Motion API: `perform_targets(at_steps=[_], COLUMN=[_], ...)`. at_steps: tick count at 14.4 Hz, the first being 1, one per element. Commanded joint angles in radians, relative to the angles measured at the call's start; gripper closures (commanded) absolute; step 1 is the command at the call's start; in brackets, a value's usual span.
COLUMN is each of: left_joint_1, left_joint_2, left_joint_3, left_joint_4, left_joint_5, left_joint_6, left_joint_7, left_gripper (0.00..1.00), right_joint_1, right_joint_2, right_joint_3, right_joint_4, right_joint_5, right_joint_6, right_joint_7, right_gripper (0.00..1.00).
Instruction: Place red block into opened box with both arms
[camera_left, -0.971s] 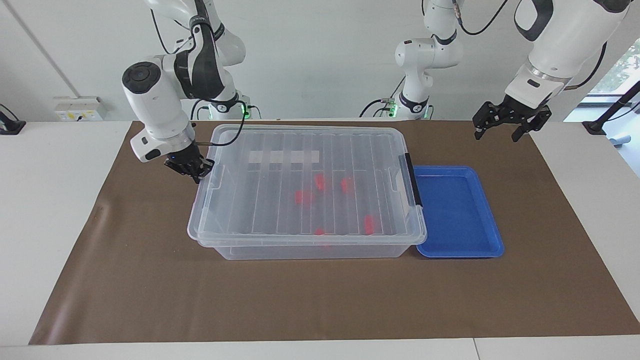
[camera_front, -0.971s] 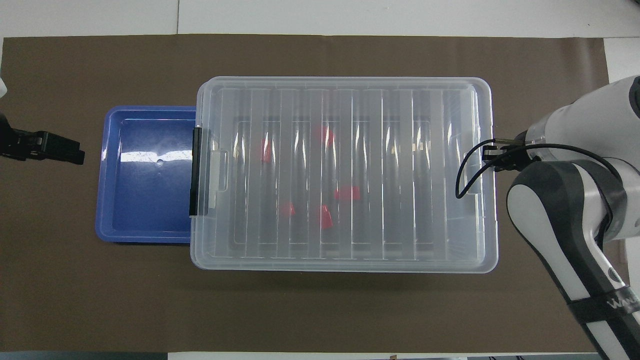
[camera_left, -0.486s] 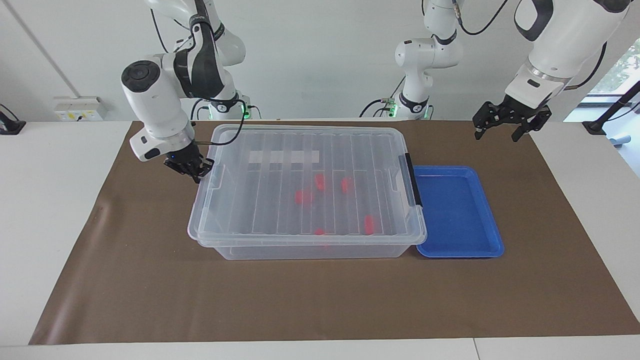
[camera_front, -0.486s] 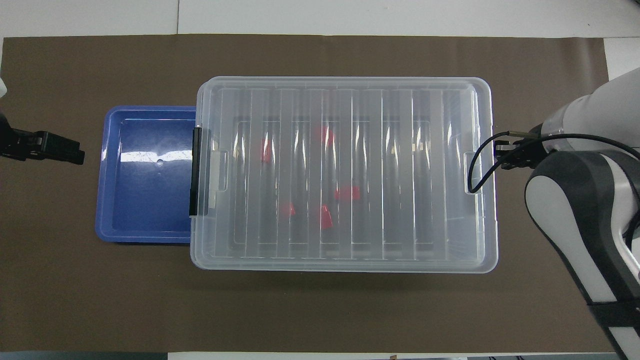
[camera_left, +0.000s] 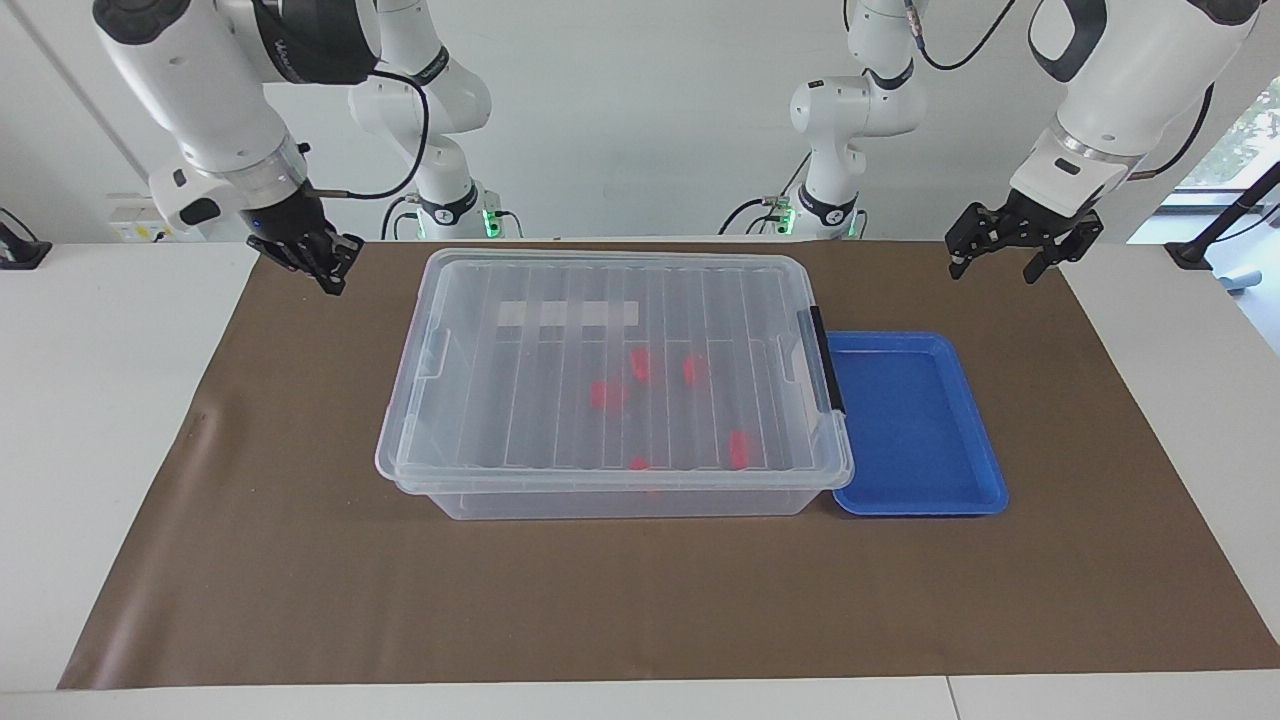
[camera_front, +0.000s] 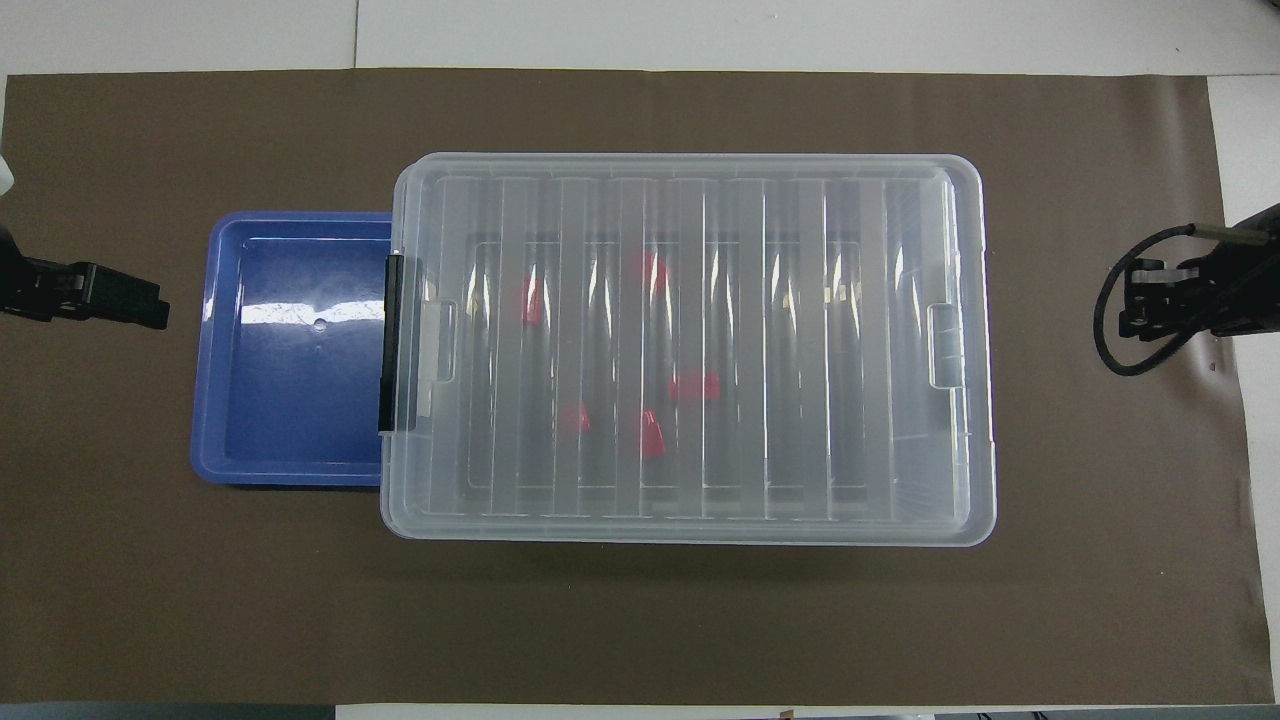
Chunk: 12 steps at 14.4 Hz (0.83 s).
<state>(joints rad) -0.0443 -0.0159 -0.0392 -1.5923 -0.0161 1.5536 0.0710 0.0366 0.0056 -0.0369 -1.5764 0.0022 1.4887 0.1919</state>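
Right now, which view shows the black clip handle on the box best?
The overhead view: the black clip handle shows full length against the blue tray. The facing view shows it slanted, beside the lid's edge.

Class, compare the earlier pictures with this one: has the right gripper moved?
Yes. The right gripper was at the box's end edge; it has lifted away and now hangs over the brown mat, off the middle of the box's short end.

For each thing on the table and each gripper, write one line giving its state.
box: lid on it
red blocks: inside box, under lid
blue tray: nothing in it, beside box
left gripper: open, over mat edge, waiting
right gripper: raised, holding nothing
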Motion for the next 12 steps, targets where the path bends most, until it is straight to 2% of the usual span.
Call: perform_targets(at_steps=[1, 12], left_joint_1=[0.007, 0.007], left_joint_2=[-0.030, -0.030], left_joint_3=[-0.004, -0.004], left_joint_4=[-0.034, -0.034], left_joint_5=[0.013, 0.013], left_joint_6=[0.013, 0.013], left_joint_7=[0.003, 0.003], left_gripper=[0.00, 0.00], right_joint_1=[-0.014, -0.027], right_joint_2=[0.010, -0.019], right_joint_3=[0.003, 0.003], right_joint_4=[0.009, -0.010], right_joint_5=[0.009, 0.010], right_joint_6=[-0.010, 0.004], right_joint_7=[-0.035, -0.065], right_gripper=[0.00, 0.00])
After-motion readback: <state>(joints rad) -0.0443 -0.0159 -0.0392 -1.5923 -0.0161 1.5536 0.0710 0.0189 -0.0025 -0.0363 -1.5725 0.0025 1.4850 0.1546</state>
